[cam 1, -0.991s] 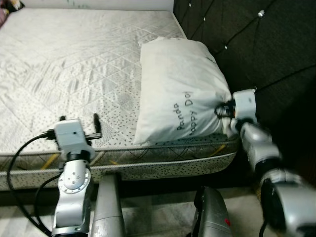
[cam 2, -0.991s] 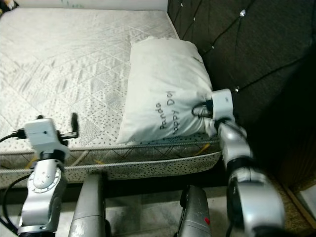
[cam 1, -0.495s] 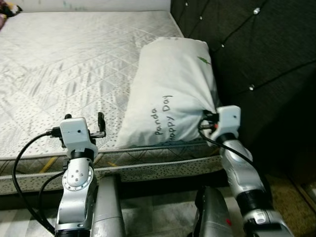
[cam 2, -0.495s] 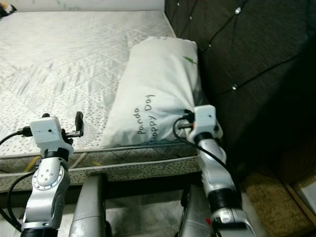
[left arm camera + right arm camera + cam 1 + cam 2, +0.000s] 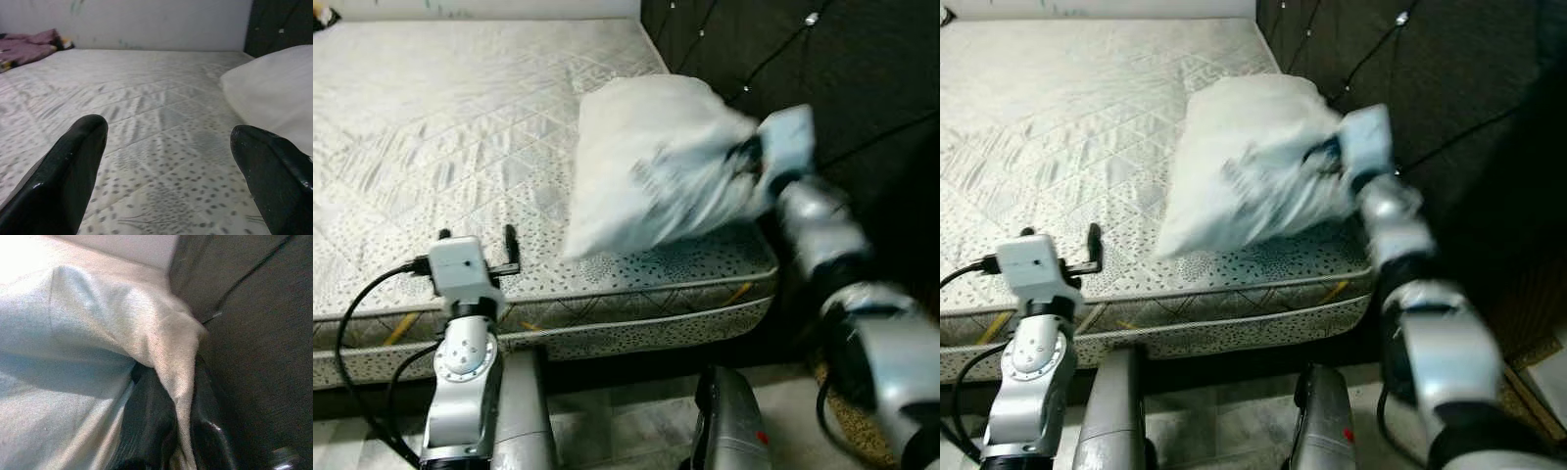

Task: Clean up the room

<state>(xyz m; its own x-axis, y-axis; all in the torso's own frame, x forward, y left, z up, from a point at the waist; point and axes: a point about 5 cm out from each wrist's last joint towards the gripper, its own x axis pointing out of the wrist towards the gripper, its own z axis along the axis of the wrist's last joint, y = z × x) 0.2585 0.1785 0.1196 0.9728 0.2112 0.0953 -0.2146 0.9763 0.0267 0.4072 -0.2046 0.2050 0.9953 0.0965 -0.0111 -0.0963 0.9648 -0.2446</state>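
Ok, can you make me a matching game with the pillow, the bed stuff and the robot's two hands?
Things:
1. pillow
2. left gripper
3. headboard
4. mattress

States:
A. dark and tufted, by the pillow
B. white, pinched at one corner by the right gripper
C. jaws open, over the mattress edge
D. quilted and speckled, under the pillow

Pairs: 1-B, 2-C, 3-A, 4-D

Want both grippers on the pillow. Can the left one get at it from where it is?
Probably yes: the left gripper is open over bare mattress, to the left of the pillow the right gripper holds.
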